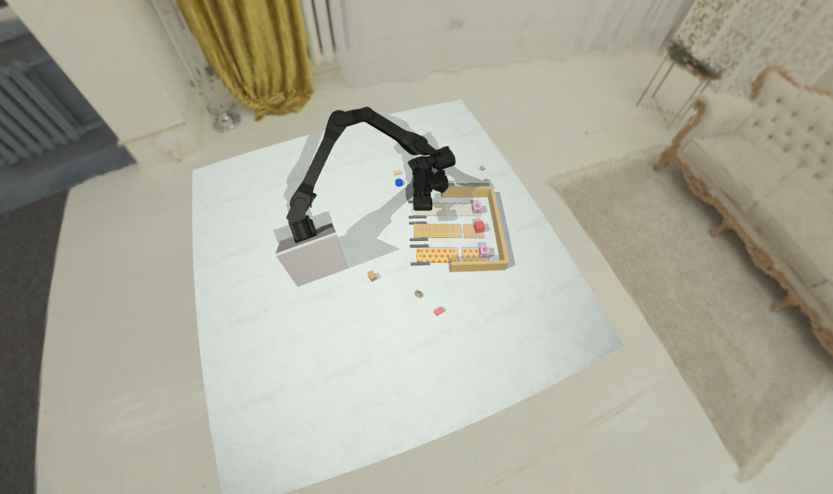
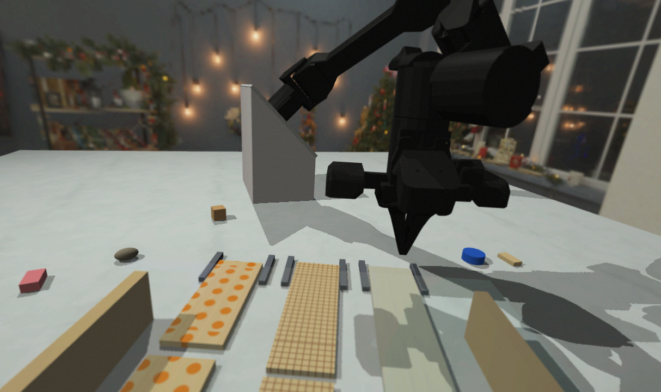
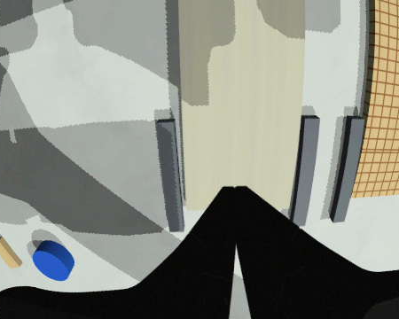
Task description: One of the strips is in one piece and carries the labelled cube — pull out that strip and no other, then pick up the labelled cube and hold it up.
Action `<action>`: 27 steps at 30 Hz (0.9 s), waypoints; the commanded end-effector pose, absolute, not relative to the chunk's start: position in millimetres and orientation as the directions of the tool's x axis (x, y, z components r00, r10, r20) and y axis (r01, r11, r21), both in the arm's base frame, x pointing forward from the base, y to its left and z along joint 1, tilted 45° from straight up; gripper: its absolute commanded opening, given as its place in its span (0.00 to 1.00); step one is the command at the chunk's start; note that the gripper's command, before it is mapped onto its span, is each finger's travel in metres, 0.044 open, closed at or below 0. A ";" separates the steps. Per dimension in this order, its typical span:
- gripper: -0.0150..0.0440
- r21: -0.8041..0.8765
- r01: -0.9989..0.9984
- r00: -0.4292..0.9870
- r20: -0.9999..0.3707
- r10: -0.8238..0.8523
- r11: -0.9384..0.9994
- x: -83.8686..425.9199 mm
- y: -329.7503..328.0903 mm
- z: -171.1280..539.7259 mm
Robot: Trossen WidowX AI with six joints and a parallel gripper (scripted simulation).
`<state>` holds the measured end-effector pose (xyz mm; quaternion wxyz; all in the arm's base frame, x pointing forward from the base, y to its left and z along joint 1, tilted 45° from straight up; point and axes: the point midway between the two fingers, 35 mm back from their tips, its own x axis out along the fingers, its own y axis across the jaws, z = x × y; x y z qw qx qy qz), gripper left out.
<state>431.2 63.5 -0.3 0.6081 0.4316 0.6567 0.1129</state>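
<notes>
Cream strip [image 3: 244, 95] (one piece) lies just beyond the clenched, empty gripper [image 3: 235, 195].

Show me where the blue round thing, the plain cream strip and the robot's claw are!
Blue round thing [image 2: 473, 255], exterior view, its flat top.
Plain cream strip [image 3: 247, 101], wrist view, its sunlit middle.
Claw [image 2: 409, 243], exterior view, between its shut fingertips.

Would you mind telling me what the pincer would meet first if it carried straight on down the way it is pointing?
Most likely the near end of the plain cream strip. The shut, empty pincer points down just above that end, between the grey rails; depth is unclear, so it might land on the table just short of it.
</notes>
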 end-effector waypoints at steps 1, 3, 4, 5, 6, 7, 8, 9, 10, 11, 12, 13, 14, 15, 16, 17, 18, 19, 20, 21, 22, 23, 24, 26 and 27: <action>0.25 0.665 0.440 0.105 -0.705 0.701 0.603 430.0 67.3 -9.6; 0.25 0.665 0.440 0.105 -0.705 0.701 0.603 430.1 69.6 -12.0; 0.25 0.665 0.440 0.105 -0.705 0.701 0.603 430.2 70.7 -13.2; 0.25 0.665 0.440 0.105 -0.705 0.701 0.603 430.2 71.8 -14.4; 0.25 0.665 0.440 0.105 -0.705 0.701 0.603 430.2 73.0 -15.6; 0.25 0.665 0.440 0.105 -0.705 0.701 0.603 430.2 74.1 -16.7; 0.25 0.666 0.440 0.105 -0.705 0.702 0.603 430.2 75.3 -17.9; 0.25 0.666 0.440 0.105 -0.705 0.702 0.603 430.1 76.4 -19.1; 0.25 0.666 0.440 0.105 -0.705 0.702 0.603 430.1 77.6 -20.3; 0.25 0.666 0.440 0.105 -0.704 0.702 0.602 430.0 78.7 -21.4; 0.25 0.666 0.440 0.105 -0.704 0.702 0.602 429.9 79.9 -22.6; 0.25 0.666 0.440 0.105 -0.704 0.702 0.602 429.8 81.0 -23.8; 0.25 0.666 0.440 0.105 -0.704 0.702 0.602 429.7 82.2 -25.0; 0.25 0.666 0.440 0.105 -0.704 0.703 0.602 429.6 83.3 -26.1; 0.25 0.666 0.440 0.105 -0.704 0.703 0.602 429.4 84.5 -27.3; 0.25 0.667 0.440 0.105 -0.704 0.703 0.602 429.2 85.6 -28.5; 0.25 0.667 0.440 0.105 -0.703 0.703 0.601 429.1 86.6 -29.4; 0.25 0.667 0.440 0.105 -0.703 0.703 0.601 429.0 87.1 -30.0; 0.25 0.667 0.440 0.105 -0.703 0.703 0.601 429.0 87.3 -30.2; 0.25 0.667 0.440 0.105 -0.703 0.703 0.601 429.0 87.3 -30.2; 0.25 0.667 0.440 0.105 -0.703 0.703 0.601 429.0 87.3 -30.2; 0.25 0.667 0.440 0.105 -0.703 0.703 0.601 429.0 87.3 -30.2; 0.25 0.667 0.440 0.105 -0.703 0.703 0.601 429.0 87.3 -30.2; 0.25 0.667 0.440 0.105 -0.703 0.703 0.601 429.0 87.3 -30.2; 0.25 0.667 0.440 0.105 -0.703 0.703 0.601 429.0 87.3 -30.2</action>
